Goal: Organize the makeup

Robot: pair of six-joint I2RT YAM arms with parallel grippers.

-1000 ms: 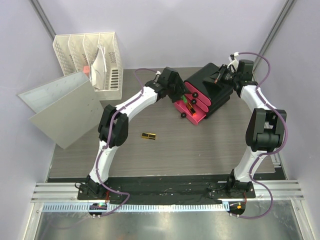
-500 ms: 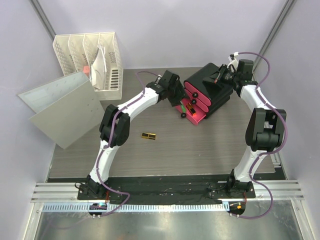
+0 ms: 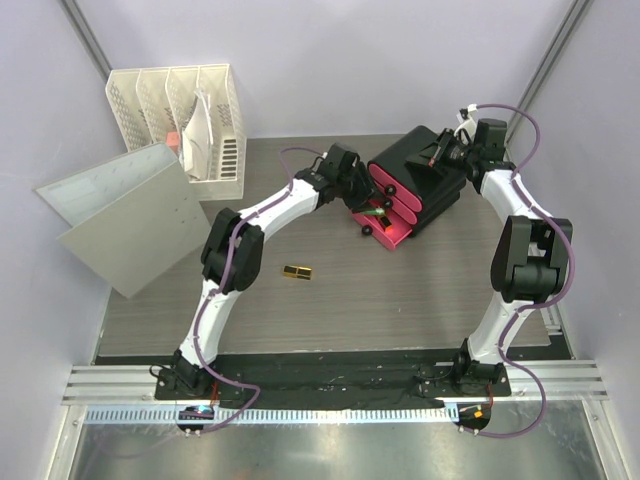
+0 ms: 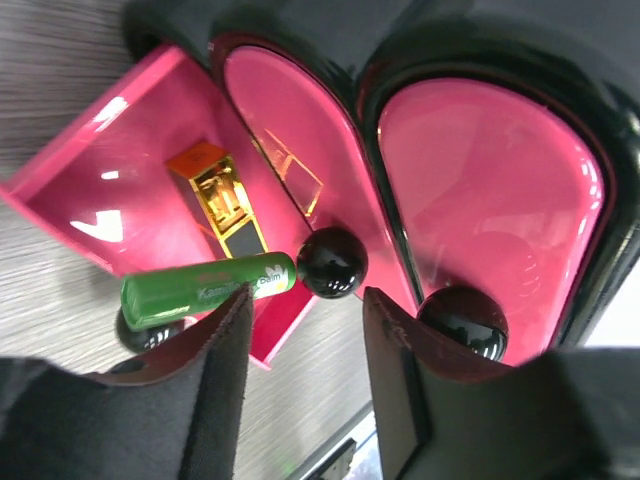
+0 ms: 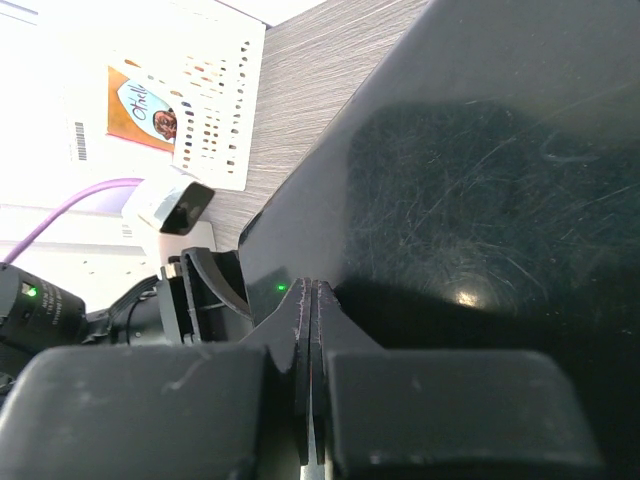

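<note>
Hovering left tool (image 4: pixel 305 330), jaws parted, empty, over green stick (image 4: pixel 208 289) in pink drawer (image 4: pixel 90 200); right tool (image 5: pixel 309 305) pinched closed.

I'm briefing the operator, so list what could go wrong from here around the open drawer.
1. The green stick seems to rest at the front edge of the open pink drawer, not flat inside; closing could jam it or roll it out.
2. The open left claw sits close to a round black knob; a bump could nudge that drawer.
</note>
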